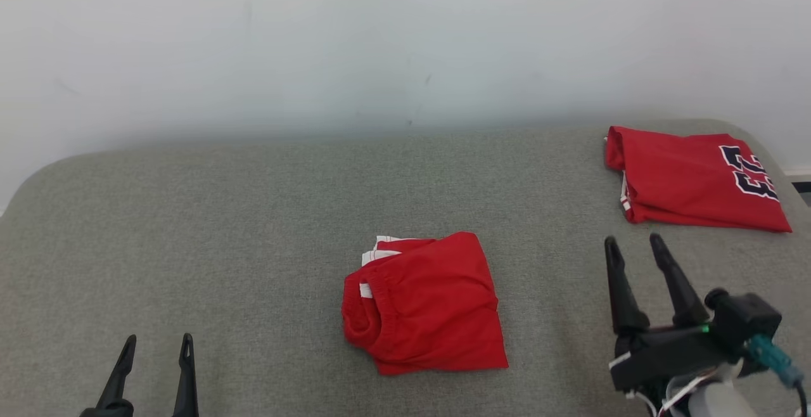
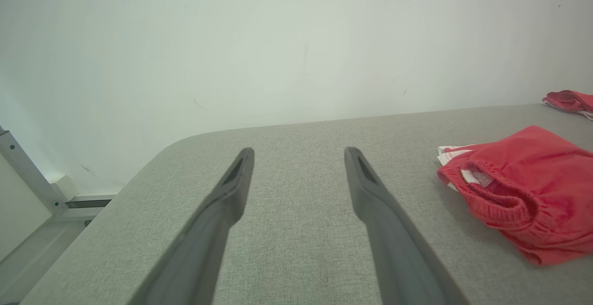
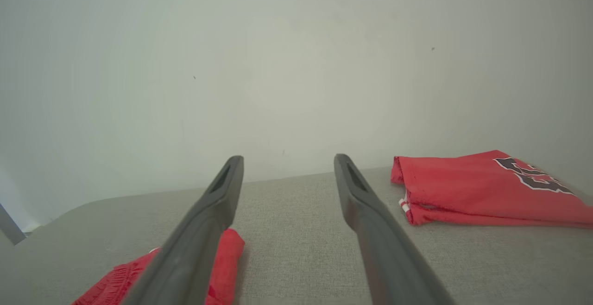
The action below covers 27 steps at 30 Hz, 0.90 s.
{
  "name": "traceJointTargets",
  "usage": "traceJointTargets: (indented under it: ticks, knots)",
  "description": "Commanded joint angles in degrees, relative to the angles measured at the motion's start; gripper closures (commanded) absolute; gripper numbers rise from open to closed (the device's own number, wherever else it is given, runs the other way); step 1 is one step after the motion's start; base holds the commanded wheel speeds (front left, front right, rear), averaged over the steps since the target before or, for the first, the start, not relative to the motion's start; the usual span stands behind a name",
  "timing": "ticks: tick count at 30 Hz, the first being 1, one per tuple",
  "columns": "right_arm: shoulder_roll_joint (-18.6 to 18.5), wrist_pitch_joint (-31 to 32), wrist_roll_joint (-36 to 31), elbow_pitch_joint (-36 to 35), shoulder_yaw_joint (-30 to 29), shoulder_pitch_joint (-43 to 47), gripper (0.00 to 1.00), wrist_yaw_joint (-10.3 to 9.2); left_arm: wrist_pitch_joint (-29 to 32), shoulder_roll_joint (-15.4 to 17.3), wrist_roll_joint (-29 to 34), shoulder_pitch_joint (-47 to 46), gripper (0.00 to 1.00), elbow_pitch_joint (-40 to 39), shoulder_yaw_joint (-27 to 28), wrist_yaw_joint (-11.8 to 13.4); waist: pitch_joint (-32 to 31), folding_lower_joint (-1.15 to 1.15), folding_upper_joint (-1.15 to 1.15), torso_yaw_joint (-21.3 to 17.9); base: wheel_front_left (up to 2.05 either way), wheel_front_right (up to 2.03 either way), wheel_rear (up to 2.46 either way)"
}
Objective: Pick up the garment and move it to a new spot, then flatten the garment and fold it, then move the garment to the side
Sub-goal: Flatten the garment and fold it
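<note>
A folded red garment [image 1: 427,306] with white trim and an elastic waistband lies in the middle of the grey table [image 1: 253,214]; it also appears at the right of the left wrist view [image 2: 523,189] and at the lower left of the right wrist view [image 3: 222,258]. My left gripper [image 1: 157,344] is open near the front left edge, well left of the garment, its fingers [image 2: 227,193] empty. My right gripper [image 1: 633,243] is open to the garment's right, nothing between its fingers [image 3: 356,193].
A second folded red garment [image 1: 694,179] with a dark number print lies at the table's back right corner, seen too in the right wrist view [image 3: 486,189]. A pale wall [image 1: 405,43] rises behind the table. A metal frame [image 2: 28,175] stands off the table's left edge.
</note>
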Motion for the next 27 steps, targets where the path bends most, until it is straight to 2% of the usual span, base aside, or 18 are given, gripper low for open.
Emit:
traceJointTargets:
  ticks: [1, 12, 27]
  knots:
    - [0.7, -0.2, -1.1, -1.1, -0.1, 1.5, 0.00, -0.13, 0.1, 0.1, -0.3, 0.9, 0.00, -0.2, 0.0, 0.3, -0.2, 0.00, 0.00, -0.5, 0.00, 0.00, 0.00]
    - [6.2, 0.9, -7.3, -5.2, -4.8, 10.4, 0.00, -0.13, 1.0, 0.5, -0.1, 0.6, 0.00, 0.6, -1.4, 0.0, -1.1, 0.00, 0.00, -0.4, 0.00, 0.00, 0.00]
    - [8.4, 5.0, -10.7, -8.2, -4.9, 12.5, 0.00, -0.13, 2.5, 1.4, 0.3, 1.1, 0.00, 0.3, -2.2, 1.1, -1.7, 0.00, 0.00, 0.1, 0.00, 0.00, 0.00]
